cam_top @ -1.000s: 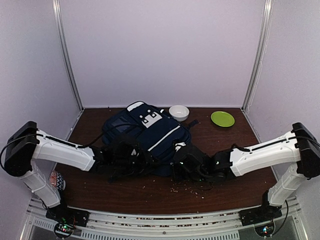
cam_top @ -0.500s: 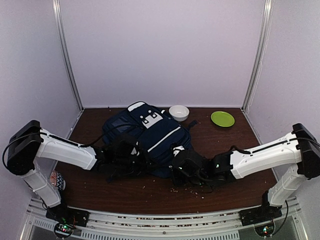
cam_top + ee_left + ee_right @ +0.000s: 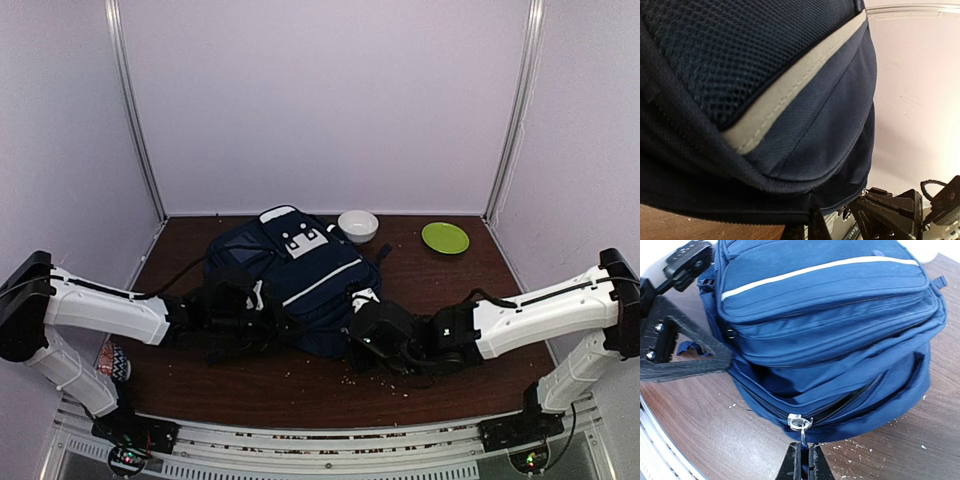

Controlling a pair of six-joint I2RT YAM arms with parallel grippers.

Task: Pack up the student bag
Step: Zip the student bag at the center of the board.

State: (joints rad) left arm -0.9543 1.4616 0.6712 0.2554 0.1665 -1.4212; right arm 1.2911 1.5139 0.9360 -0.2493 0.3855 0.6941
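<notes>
At the near edge of the table point(image 3: 300, 395) pale crumbs point(image 3: 385, 378) lie scattered. A small patterned object point(image 3: 113, 358) sits half hidden under the left arm, too cut off to name. Just beyond, the right gripper point(image 3: 801, 466) presses its fingers together on the metal zip pull point(image 3: 800, 430) at the near end of the student bag point(image 3: 300, 265). The left gripper point(image 3: 262, 318) is closed against the bag's near left side. Navy fabric fills its wrist view, so whether it pinches cloth is unclear. The bag lies flat mid-table. Behind it stand a white bowl point(image 3: 358, 225) and, farther right, a green plate point(image 3: 445, 237).
</notes>
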